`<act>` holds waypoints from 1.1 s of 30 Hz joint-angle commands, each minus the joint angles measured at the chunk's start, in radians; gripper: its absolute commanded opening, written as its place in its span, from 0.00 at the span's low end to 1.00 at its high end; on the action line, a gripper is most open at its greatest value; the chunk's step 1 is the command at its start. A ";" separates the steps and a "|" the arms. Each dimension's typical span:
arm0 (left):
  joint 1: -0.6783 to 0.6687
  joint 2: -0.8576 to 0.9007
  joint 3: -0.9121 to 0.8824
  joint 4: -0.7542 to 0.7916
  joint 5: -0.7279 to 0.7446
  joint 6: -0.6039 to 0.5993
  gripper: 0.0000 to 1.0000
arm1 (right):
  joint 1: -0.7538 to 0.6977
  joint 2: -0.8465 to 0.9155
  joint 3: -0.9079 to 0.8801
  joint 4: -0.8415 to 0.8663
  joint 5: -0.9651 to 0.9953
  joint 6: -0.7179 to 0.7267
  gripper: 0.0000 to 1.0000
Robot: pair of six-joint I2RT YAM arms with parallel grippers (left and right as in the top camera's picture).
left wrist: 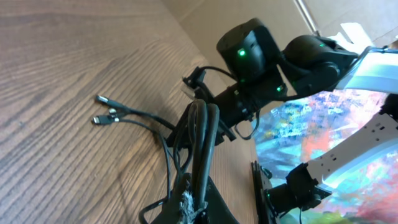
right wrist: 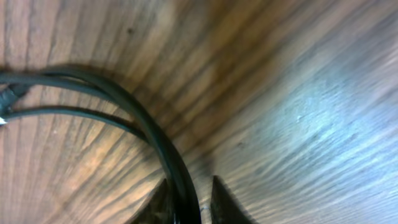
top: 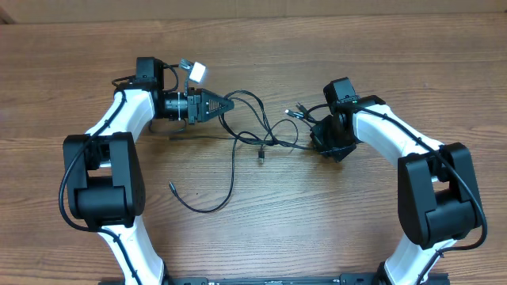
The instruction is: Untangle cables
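No legible text or labels

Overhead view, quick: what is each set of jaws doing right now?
Left gripper: jaws closed on the cables.
Right gripper: several cable strands run together at its jaws; clamped or loose, cannot tell.

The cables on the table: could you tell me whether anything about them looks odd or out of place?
The cables lie crossed in a knot in the middle of the table, and one strand trails away in a loose loop toward the front edge. Nothing looks damaged or spilled.
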 commanded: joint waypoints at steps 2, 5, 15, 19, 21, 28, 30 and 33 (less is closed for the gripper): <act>0.018 0.009 0.019 -0.005 0.080 0.057 0.04 | 0.002 -0.035 -0.012 -0.006 0.082 -0.166 0.35; 0.008 0.009 0.019 -0.005 0.080 0.057 0.04 | 0.002 -0.035 -0.010 -0.006 0.047 -0.304 0.36; -0.008 0.009 0.019 -0.002 0.077 0.057 0.04 | -0.050 -0.036 0.169 -0.148 -0.228 -0.695 0.41; -0.010 0.009 0.019 -0.002 0.077 0.057 0.04 | -0.051 -0.036 0.237 -0.241 -0.229 -0.821 0.51; -0.011 0.009 0.019 -0.002 0.076 0.058 0.04 | -0.051 -0.037 0.256 -0.269 -0.229 -0.860 0.51; -0.020 0.009 0.019 -0.002 0.076 0.058 0.04 | -0.047 -0.036 0.255 -0.216 -0.291 -0.611 0.52; -0.027 0.009 0.019 -0.002 0.075 0.058 0.04 | -0.040 -0.036 0.255 -0.191 -0.292 -0.558 0.52; -0.038 0.009 0.019 -0.001 0.054 0.057 0.04 | -0.022 -0.036 0.243 -0.138 -0.292 -0.438 0.52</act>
